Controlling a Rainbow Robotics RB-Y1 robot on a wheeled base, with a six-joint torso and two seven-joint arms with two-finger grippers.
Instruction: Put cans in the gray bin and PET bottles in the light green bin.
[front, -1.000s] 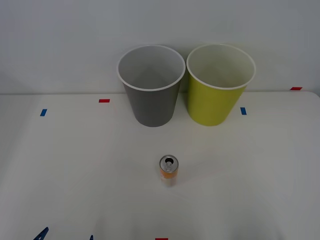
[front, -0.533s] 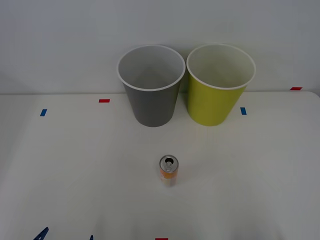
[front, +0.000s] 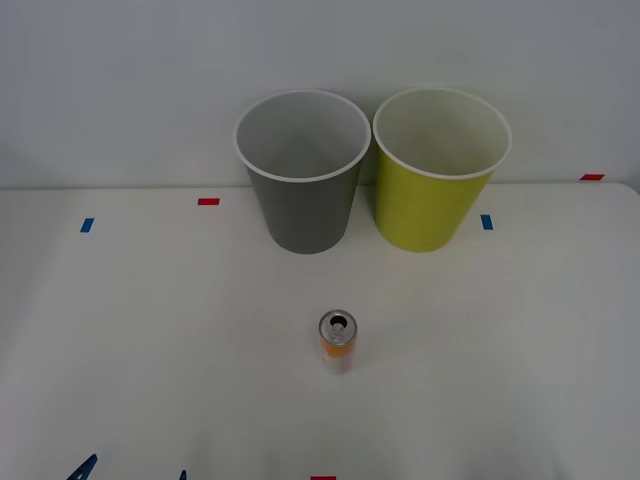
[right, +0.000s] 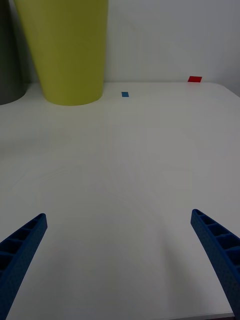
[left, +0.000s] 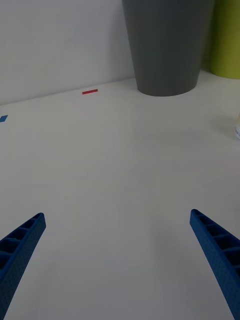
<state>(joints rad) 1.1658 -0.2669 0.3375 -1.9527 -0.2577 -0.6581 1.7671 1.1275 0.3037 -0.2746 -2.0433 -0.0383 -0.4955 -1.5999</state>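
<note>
While spread wide, both grippers' fingers (left: 22, 240) (right: 215, 240) hold nothing.

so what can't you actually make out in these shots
- Small slim orange and white drink can: front view, label print too small to read.
- Large gray plastic bin and yellow-green plastic bin: floors hidden by their own walls.
- Left gripper, right gripper: open, arms cut off by frame edges.
</note>
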